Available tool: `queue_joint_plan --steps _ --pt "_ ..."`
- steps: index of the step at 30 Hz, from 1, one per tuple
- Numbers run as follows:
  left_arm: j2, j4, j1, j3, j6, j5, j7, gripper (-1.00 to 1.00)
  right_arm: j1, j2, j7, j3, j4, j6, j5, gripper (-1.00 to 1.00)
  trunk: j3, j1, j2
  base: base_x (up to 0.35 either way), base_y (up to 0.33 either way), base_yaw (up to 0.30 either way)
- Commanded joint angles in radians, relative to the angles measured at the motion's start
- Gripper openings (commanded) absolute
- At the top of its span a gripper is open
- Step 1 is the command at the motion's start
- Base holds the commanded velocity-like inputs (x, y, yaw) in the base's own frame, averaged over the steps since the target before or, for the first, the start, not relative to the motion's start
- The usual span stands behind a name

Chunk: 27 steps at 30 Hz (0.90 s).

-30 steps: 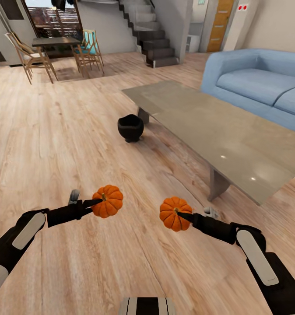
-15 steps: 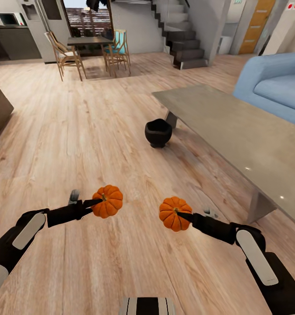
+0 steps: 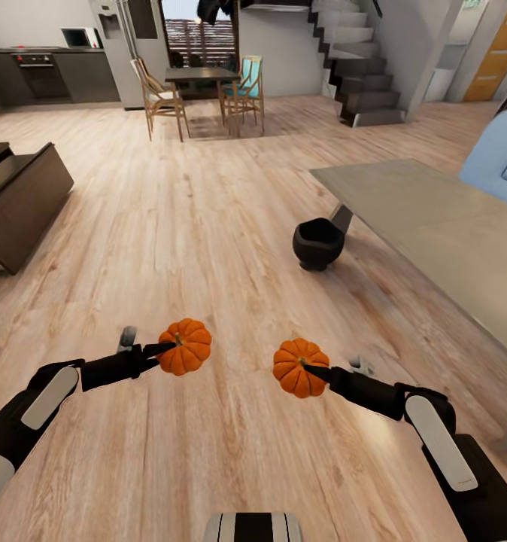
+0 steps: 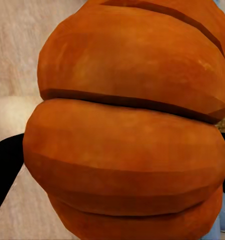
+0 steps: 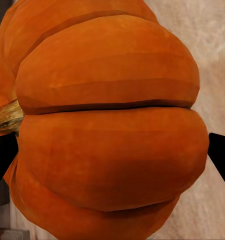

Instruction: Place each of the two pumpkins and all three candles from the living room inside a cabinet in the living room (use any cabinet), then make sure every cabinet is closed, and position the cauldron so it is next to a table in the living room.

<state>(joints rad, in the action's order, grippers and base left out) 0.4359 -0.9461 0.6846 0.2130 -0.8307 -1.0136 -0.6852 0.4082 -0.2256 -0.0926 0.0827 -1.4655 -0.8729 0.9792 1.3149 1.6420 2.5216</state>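
- We count two pumpkins: left pumpkin (image 3: 184, 346) pinched in left gripper (image 3: 165, 348), right pumpkin (image 3: 300, 366) pinched in right gripper (image 3: 310, 369), both near, over floor.
- One cauldron (image 3: 318, 243) just beside one table (image 3: 434, 218), right.
- One cabinet (image 3: 24, 199), far left.

No legible text, labels, numbers — none.

Both my arms reach forward and inward, low before my trunk. My left pincer (image 3: 165, 348) is clamped on one pumpkin (image 3: 185, 346), my right pincer (image 3: 312, 370) on the other pumpkin (image 3: 299, 367).
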Motion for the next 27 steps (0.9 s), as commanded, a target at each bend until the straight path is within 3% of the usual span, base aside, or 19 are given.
queue_joint_plan --steps 1,27 --pt "0.001 0.000 0.001 0.002 -0.008 -0.016 0.000 -1.00 0.000 0.000 -0.007 0.000 -0.001 -0.003 0.003 -1.00 -0.001 0.000 0.000 0.289 0.188 0.201" --pt "0.000 0.000 0.001 0.002 -0.008 -0.016 0.001 -1.00 0.000 0.000 -0.007 0.002 -0.001 -0.003 0.003 -1.00 -0.035 0.000 0.000 0.327 0.049 0.178"
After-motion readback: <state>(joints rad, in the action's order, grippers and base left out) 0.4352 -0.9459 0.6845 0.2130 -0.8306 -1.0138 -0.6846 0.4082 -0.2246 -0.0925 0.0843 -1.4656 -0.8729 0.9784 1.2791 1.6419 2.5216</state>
